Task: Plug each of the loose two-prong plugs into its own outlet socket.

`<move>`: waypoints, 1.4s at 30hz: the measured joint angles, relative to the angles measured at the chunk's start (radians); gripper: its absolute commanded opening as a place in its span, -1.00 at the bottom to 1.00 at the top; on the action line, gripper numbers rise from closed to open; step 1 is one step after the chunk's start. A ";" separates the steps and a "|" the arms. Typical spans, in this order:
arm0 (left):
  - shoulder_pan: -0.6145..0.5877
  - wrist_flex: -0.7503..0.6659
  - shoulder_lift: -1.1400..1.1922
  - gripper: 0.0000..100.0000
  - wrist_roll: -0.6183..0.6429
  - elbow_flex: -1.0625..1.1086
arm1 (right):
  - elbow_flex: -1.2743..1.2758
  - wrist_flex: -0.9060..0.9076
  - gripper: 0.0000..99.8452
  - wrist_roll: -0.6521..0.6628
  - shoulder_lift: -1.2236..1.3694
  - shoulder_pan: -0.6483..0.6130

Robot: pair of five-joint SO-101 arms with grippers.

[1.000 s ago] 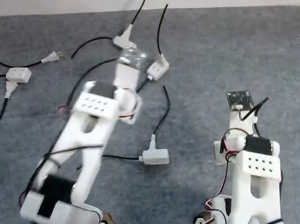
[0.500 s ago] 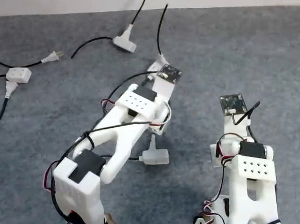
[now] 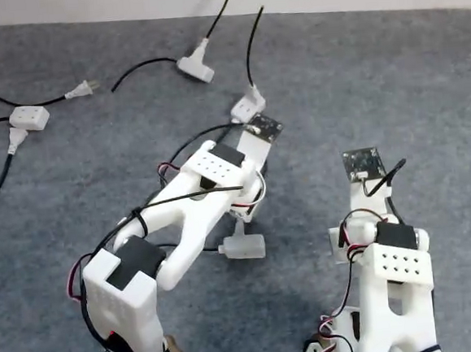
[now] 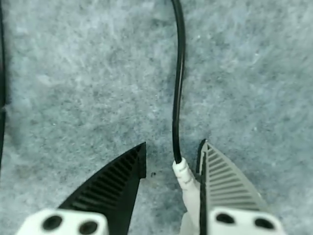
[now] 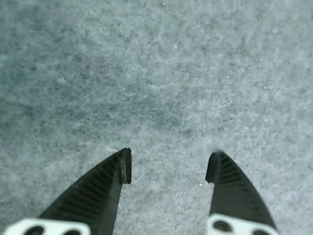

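A white plug (image 3: 243,245) lies on the grey carpet in the middle, its black cable (image 4: 178,83) running away from it. My left gripper (image 4: 172,145) is open and low over it. The plug's white cable neck (image 4: 184,176) sits between the fingers, close to the light finger (image 4: 220,171). In the high view the left arm (image 3: 211,174) covers that spot. My right gripper (image 5: 171,152) is open over bare carpet, nothing between its fingers; its arm (image 3: 378,230) stands at the right. A loose two-prong plug (image 3: 80,91) lies at the back left.
A white socket block (image 3: 29,117) at the far left has a white plug (image 3: 14,139) in it. Two more white cable ends (image 3: 248,106) lie at the back (image 3: 195,67) and just beyond the left arm. Black cables cross the left and back carpet.
The left arm swung from the back toward the middle and came down over the white plug. The right arm shifted slightly to the left.
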 measured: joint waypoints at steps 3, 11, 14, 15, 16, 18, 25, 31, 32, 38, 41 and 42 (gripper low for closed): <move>0.005 0.000 0.000 -0.80 0.000 0.000 | 0.000 0.000 -0.49 0.000 0.000 0.000; 0.003 0.000 0.000 -0.99 -0.021 -0.005 | 0.000 0.000 -0.49 0.000 0.000 0.000; -0.029 0.002 0.002 -0.99 -0.035 -0.048 | 0.000 0.000 -0.49 0.000 0.000 0.000; -0.043 0.002 0.002 -0.99 -0.057 -0.068 | 0.000 0.000 -0.49 0.000 0.000 0.000; -0.060 0.002 0.002 -0.99 -0.077 -0.089 | 0.000 0.000 -0.49 0.000 0.000 0.000; -0.092 0.005 0.002 -0.99 -0.106 -0.143 | 0.000 0.000 -0.49 0.000 0.000 0.000; -0.203 0.112 0.008 -0.99 -0.232 -0.448 | 0.006 0.012 -0.49 0.000 0.000 -0.101; -0.307 0.121 0.143 -0.99 -0.318 -0.755 | 0.006 0.015 -0.49 0.000 0.000 -0.118; -0.310 0.121 0.186 -0.99 -0.330 -0.809 | 0.006 0.015 -0.49 0.000 0.000 -0.120; -0.298 0.232 0.433 -0.93 -0.351 -1.111 | 0.006 0.015 -0.49 0.000 0.000 -0.120; -0.281 0.327 0.500 -0.64 -0.351 -1.250 | 0.006 0.015 -0.49 0.000 0.000 -0.120; -0.278 0.356 0.514 -0.54 -0.351 -1.293 | 0.006 0.015 -0.49 0.002 0.000 -0.120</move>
